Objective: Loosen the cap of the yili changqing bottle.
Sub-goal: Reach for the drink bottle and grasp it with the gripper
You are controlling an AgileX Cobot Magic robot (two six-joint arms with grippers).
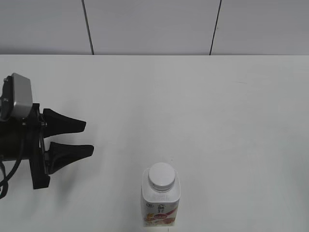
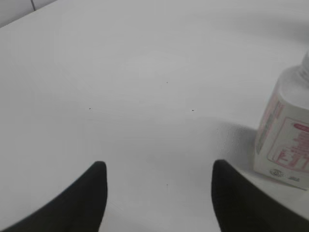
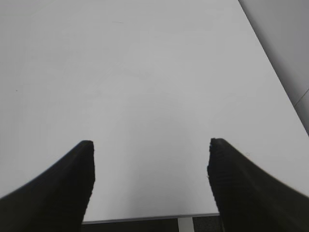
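The yili changqing bottle (image 1: 161, 205) stands upright near the table's front edge, white with a red-orange fruit label. Its white ribbed cap (image 1: 161, 175) sits on the neck. The bottle's side also shows at the right edge of the left wrist view (image 2: 286, 135); the cap is cut off there. My left gripper (image 1: 89, 137) is open and empty, to the left of the bottle and apart from it; its black fingers show in the left wrist view (image 2: 159, 169). My right gripper (image 3: 150, 147) is open and empty above bare table; it is outside the exterior view.
The white table (image 1: 203, 111) runs back to a grey panelled wall (image 1: 154, 26). In the right wrist view the table's edge (image 3: 145, 218) lies just below the fingers, with a drop beyond it.
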